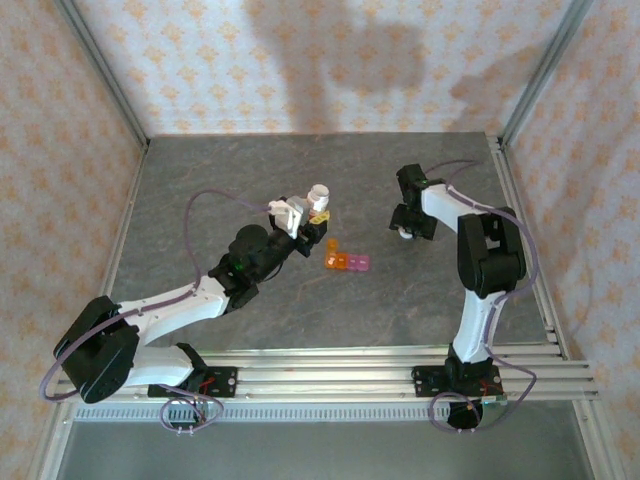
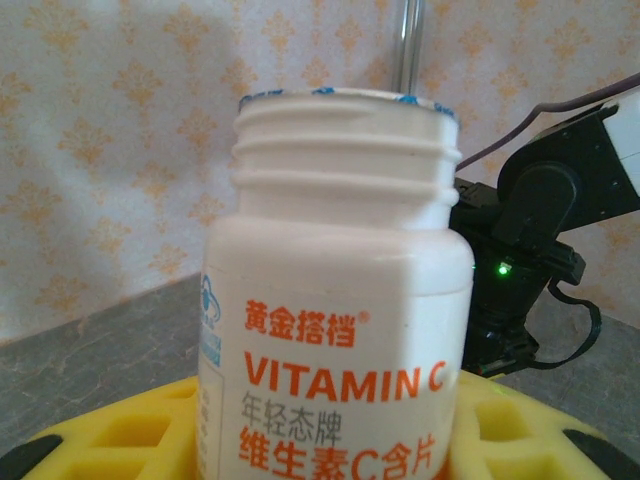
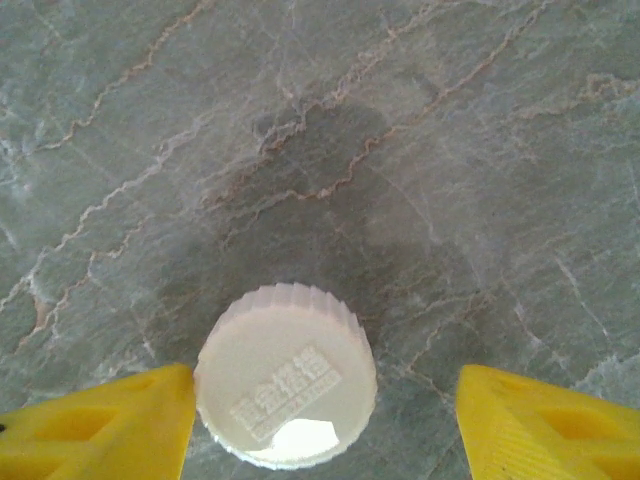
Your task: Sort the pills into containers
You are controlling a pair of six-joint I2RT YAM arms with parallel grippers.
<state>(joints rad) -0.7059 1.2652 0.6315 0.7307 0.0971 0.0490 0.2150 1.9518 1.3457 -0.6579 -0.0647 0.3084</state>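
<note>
The floor of the scene is a grey stone-look table top [image 1: 200,180] with thin pale and brownish veins, which the right wrist view [image 3: 450,150] shows clearly, together with a soft dark shadow in the middle of that frame. Three walls covered with cream wallpaper [image 1: 300,60] with an orange flower pattern close the space. Large grey shadows lie on the back wall at the top of the overhead frame. Slim silver metal posts [image 1: 100,60] run along the corners, and silver metal rails [image 1: 330,370] cross the bottom of the frame, where both arms are bolted.

The containers, a short strip of tiny translucent plastic cells [image 1: 346,261], orange at its left end and pink at its right, lie on the table a little below the centre of the overhead frame. One more orange piece is just above the orange end.

Just up and left of the strip, the left gripper [image 1: 305,215] pinches a small white plastic cylinder bottle [image 1: 318,200]. In the left wrist view the bottle [image 2: 340,300] stands upright between the yellow fingers [image 2: 120,430], its threaded neck bare, orange "VITAMIN C" print on the front.

The right gripper [image 1: 408,232] is right of centre, low over the table. Its yellow fingers [image 3: 100,425] are spread, and a white ribbed round cap [image 3: 287,388] lies flat on the stone between them, against the left one in the frame and apart from the other.
</note>
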